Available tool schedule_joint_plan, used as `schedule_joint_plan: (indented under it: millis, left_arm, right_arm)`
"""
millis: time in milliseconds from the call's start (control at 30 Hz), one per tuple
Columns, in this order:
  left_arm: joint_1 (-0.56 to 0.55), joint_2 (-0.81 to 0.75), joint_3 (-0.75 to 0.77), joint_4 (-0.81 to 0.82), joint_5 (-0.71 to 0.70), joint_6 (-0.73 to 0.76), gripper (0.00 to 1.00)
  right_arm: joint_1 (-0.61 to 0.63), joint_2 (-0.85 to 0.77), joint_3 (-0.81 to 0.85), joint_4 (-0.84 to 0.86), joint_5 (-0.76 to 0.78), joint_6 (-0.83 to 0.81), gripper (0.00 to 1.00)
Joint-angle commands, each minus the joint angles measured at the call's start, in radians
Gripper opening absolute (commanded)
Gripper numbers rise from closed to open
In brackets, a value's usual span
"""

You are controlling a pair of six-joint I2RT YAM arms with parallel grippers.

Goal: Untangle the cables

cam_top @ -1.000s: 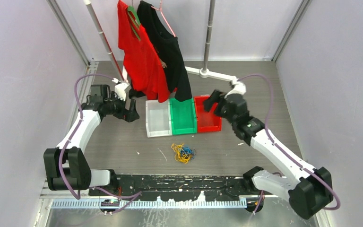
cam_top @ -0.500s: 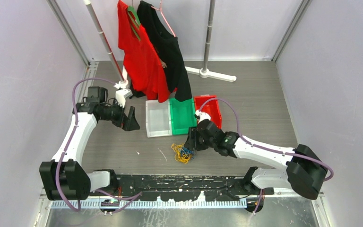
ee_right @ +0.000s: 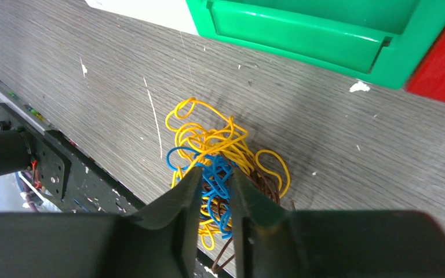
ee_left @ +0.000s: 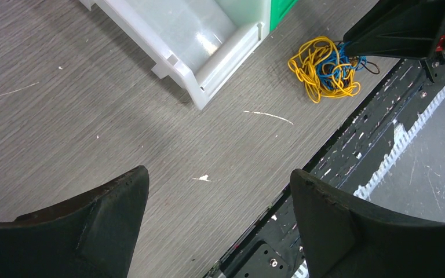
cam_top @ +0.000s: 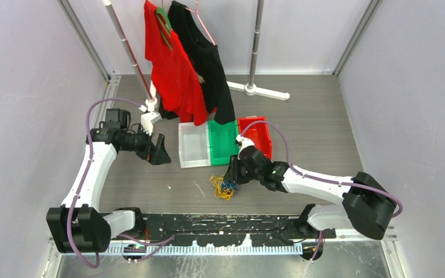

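Note:
The cables point(cam_top: 224, 187) lie in a small tangle of yellow, blue and brown strands on the grey table, just in front of the green bin. My right gripper point(cam_top: 230, 177) is down on the tangle's right side. In the right wrist view, the right gripper point(ee_right: 215, 171) has narrowed its jaws around the blue strands in the middle of the cables point(ee_right: 208, 142). My left gripper point(cam_top: 159, 152) hangs open above bare table left of the white bin. The left wrist view shows the left gripper point(ee_left: 217, 174) wide apart and empty, with the cables point(ee_left: 324, 69) far off at upper right.
Three bins stand in a row behind the tangle: white point(cam_top: 184, 152), green point(cam_top: 225, 157), red point(cam_top: 257, 156). A red shirt point(cam_top: 171, 69) and a black shirt point(cam_top: 205, 58) hang from a rack at the back. The black rail point(cam_top: 226, 223) runs along the near edge.
My right arm has swung from above the red bin down to the tangle, and its jaws have narrowed around the strands. The left arm has shifted slightly and stays open.

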State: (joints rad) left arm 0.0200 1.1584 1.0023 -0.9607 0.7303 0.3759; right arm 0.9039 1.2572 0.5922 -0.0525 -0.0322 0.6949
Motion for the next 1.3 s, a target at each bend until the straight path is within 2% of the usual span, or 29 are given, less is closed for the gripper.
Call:
schedule_joint_plan:
  millis: [0,200,433,667,933,1267]
  left_arm:
    - [0.001,-0.032,0.04,-0.032,0.036,0.022,0.91]
    - [0.001,-0.048,0.039,-0.032,0.054,0.016,0.91]
    - [-0.036,-0.05,0.043,-0.047,0.105,0.008,0.91]
    - [-0.169,-0.053,0.063,-0.033,0.087,-0.037,0.91]
    - [-0.296,-0.017,0.061,0.028,0.098,-0.108,0.88]
    - [-0.325,0.034,0.114,0.065,0.155,-0.15,0.69]
  right_arm:
    - [0.004,0.026,0.017,0.085,-0.035,0.013,0.23]
    - [0.004,0.006,0.051,0.042,-0.056,0.013,0.01]
    - [0.004,-0.086,0.119,-0.039,-0.12,0.014,0.01]
    - [0.004,-0.083,0.221,-0.07,-0.187,0.024,0.01]
    - [0.004,-0.039,0.333,-0.026,-0.273,0.072,0.01]
    - [0.004,0.026,0.426,-0.003,-0.387,0.093,0.01]
